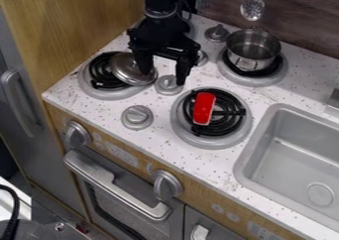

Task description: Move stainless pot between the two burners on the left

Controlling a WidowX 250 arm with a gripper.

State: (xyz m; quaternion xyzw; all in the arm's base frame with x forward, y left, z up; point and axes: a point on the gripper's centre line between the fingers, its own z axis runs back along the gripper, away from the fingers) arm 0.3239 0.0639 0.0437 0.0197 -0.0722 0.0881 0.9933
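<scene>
Above the speckled bench, the hand hangs spread apart, apparently at the approach stage, a rightward reach to the upper-right pot likely next.

The shiny, open stainless pot sits upright on the back right burner.
</scene>
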